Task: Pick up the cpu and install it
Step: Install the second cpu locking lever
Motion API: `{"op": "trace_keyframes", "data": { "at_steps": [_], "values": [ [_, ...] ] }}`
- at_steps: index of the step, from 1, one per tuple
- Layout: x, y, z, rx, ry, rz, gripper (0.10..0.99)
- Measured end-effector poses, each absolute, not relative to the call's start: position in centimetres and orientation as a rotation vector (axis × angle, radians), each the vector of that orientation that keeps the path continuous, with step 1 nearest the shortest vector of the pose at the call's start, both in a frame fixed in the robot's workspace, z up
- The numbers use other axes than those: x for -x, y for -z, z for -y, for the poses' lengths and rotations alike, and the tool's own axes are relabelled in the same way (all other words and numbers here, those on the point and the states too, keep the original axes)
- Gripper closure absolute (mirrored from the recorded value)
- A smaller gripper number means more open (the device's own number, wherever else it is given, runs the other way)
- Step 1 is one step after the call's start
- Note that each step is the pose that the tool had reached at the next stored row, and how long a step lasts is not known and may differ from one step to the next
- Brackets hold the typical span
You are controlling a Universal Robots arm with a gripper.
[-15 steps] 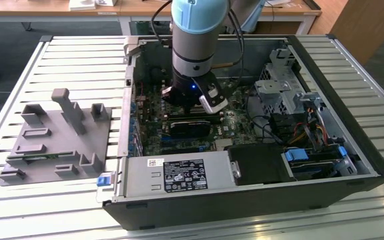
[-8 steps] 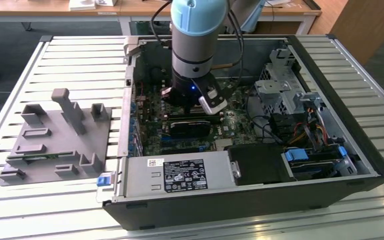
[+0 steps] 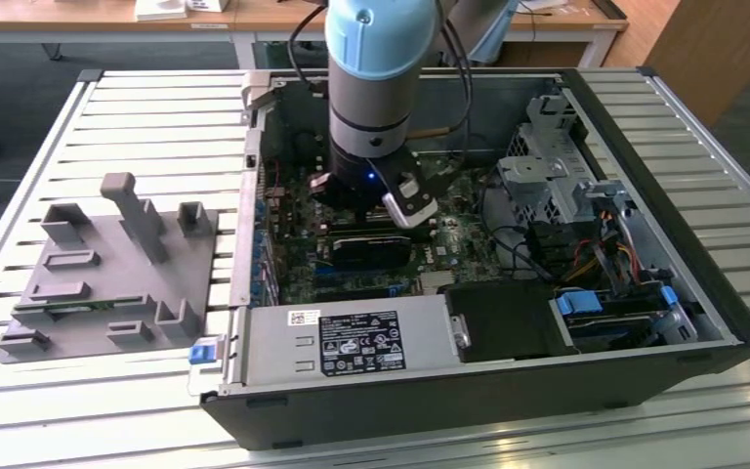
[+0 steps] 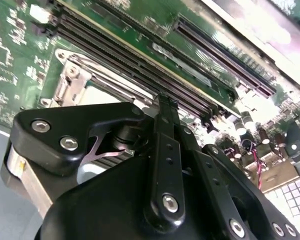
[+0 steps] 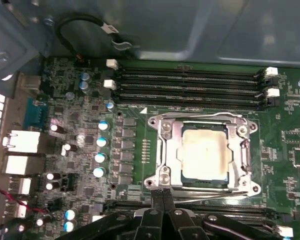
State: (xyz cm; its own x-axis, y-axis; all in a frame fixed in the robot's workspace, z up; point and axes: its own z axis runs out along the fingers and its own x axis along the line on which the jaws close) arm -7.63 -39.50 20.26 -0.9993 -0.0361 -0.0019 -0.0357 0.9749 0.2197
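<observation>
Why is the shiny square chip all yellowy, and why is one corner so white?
In the first wrist view the cpu sits in its socket and its metal top mirrors warm light. In the second wrist view glare bleaches the motherboard near a corner, and the gripper up close looks soft.

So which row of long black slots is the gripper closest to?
The near row, right at the gripper; the far row lies beyond the cpu.

A workshop: open computer case (image 3: 687,322) on a slatted metal workbench (image 3: 153,127).
</observation>
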Motion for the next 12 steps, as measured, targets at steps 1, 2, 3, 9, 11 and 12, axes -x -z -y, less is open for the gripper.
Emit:
{"op": "trace_keyframes", "data": {
  "at_steps": [1, 2, 3, 9, 11, 12],
  "values": [
    [7.76, -20.22, 39.57, -0.057, 0.355, 3.12, 0.98],
    [7.86, -20.16, 39.6, -0.057, 0.362, 3.12, 0.98],
    [7.91, -20.07, 39.62, -0.057, 0.37, 3.12, 0.98],
    [8.0, -19.65, 39.63, -0.057, 0.432, 3.113, 0.98],
    [8.02, -19.45, 39.63, -0.058, 0.439, 3.113, 0.98],
    [8.06, -19.38, 39.63, -0.058, 0.442, 3.112, 0.98]
  ]
}}
